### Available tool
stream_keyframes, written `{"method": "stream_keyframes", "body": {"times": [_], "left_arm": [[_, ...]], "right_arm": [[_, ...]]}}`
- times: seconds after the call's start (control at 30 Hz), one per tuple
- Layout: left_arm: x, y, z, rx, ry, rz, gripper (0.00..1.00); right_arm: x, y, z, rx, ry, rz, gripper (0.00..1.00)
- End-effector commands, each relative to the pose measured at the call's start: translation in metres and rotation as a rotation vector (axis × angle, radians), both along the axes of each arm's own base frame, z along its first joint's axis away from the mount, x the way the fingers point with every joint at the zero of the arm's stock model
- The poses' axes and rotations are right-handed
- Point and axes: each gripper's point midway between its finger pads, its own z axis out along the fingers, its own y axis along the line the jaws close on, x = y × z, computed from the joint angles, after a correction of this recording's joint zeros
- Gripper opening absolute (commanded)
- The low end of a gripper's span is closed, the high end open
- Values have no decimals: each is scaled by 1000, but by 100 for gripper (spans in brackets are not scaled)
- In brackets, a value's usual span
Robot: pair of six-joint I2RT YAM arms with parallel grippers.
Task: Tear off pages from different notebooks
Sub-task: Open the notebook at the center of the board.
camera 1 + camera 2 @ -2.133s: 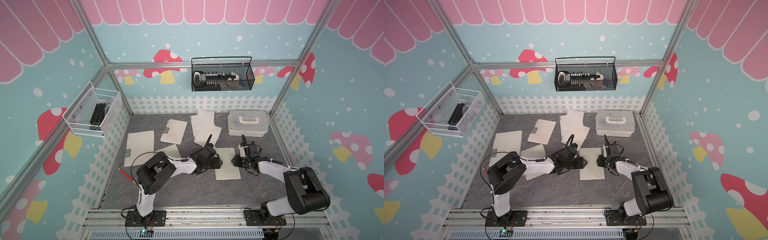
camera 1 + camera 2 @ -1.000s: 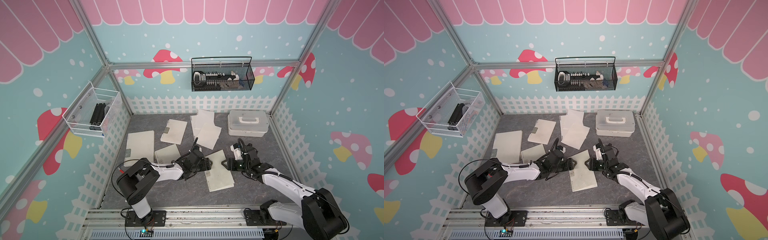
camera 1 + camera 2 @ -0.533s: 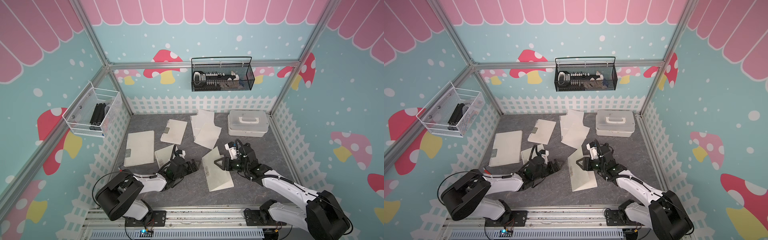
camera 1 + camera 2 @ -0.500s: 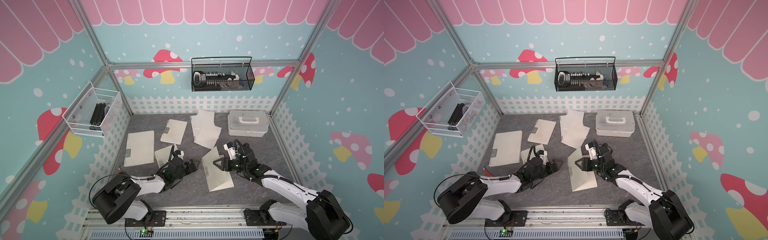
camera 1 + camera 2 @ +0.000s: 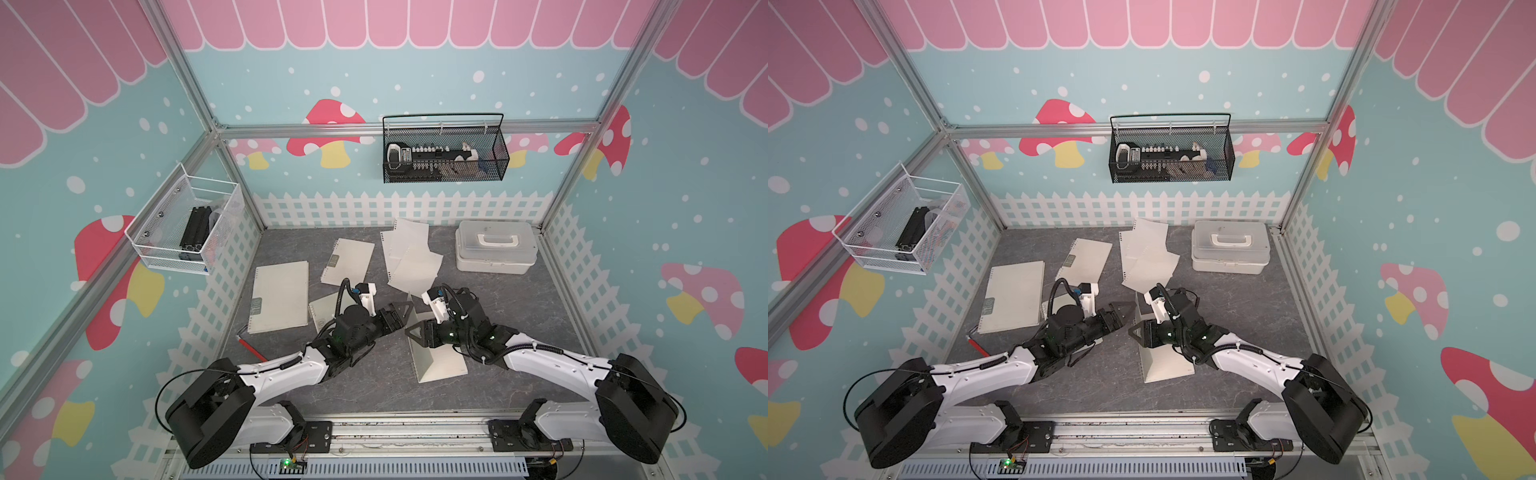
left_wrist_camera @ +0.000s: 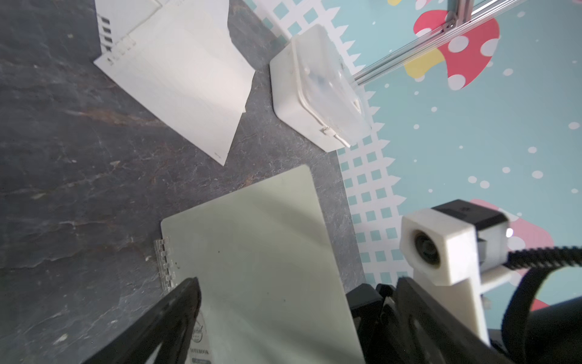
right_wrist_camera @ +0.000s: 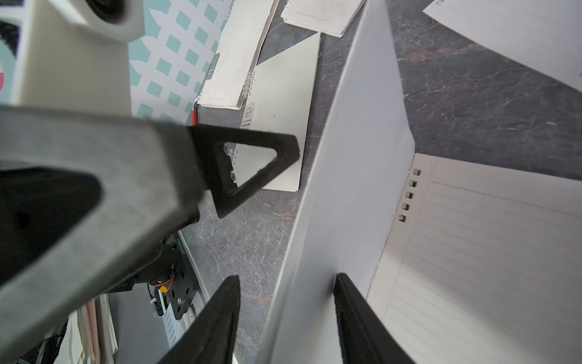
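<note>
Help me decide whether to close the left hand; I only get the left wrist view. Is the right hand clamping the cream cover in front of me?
Observer: No. The right wrist view shows the right hand open around the upright cover, with one finger clear of it.
Operator: What lies behind that cover?
Observer: A lined page lies flat there, its punched holes next to the cover's foot.
Operator: Anything else outside my view?
Observer: In both top views the largest notebook lies closed on the left side of the table.
</note>
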Motion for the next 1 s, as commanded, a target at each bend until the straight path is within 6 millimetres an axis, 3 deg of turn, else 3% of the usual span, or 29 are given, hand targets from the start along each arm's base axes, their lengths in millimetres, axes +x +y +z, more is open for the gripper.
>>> {"method": "stream_keyframes", "body": {"times": [0.0, 0.27, 0.5, 0.83, 0.9, 0.97], "left_arm": [[1, -5, -6, -32, 13, -2, 93], [7, -29, -9, -46, 35, -74, 78], [8, -29, -8, -34, 27, -75, 62], [7, -26, -25, 22, 62, -76, 62], [7, -30, -29, 24, 76, -89, 63], [8, -30, -28, 0, 73, -83, 67]], "right_arm": [[4, 9, 3, 17, -33, 16, 51], [2, -2, 10, -15, -79, -4, 52], [4, -41, 10, -136, -131, -110, 57], [4, -88, -5, -187, -92, -219, 59], [3, -91, -4, -164, -90, -229, 60], [-4, -75, 3, -81, -96, -151, 60]]}}
